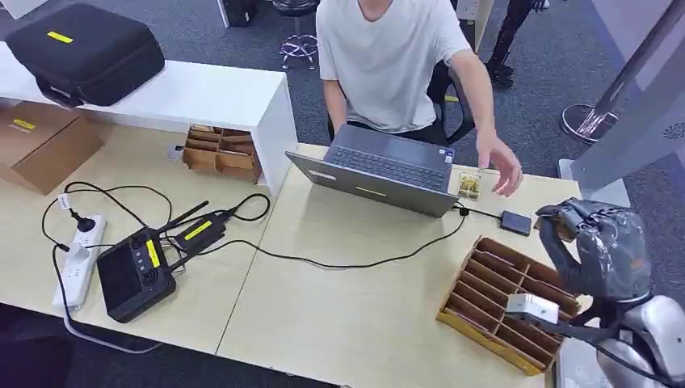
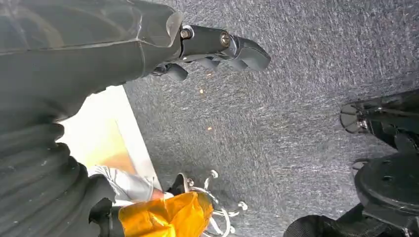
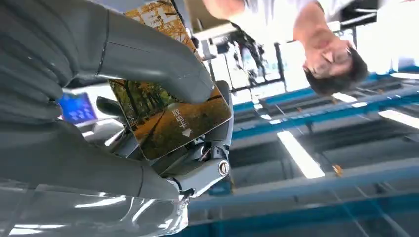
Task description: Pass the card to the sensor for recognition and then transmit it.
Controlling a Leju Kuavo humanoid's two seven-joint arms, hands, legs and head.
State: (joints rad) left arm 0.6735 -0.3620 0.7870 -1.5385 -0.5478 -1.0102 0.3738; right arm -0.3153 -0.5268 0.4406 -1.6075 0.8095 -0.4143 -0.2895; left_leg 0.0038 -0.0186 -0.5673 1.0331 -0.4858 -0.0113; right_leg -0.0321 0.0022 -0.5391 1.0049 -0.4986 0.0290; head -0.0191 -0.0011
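Now one card (image 3: 170, 118), right hand (image 3: 123, 113) gripping

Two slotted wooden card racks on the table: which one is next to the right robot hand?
The slotted rack at the table's near right corner, just beside the right robot hand, which holds the card. The other rack sits far off, against the white desk.

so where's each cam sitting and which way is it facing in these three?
Head view: high on the body, looking forward and down at the table, laptop, wooden slotted rack and a seated person; the right hand rises at lower right.
Left wrist view: behind the left hand, looking down at grey carpet and a table edge.
Right wrist view: behind the right hand, tilted up toward the ceiling lights; its fingers hold the card.
Shared: head and right wrist views both show the right hand and the person.
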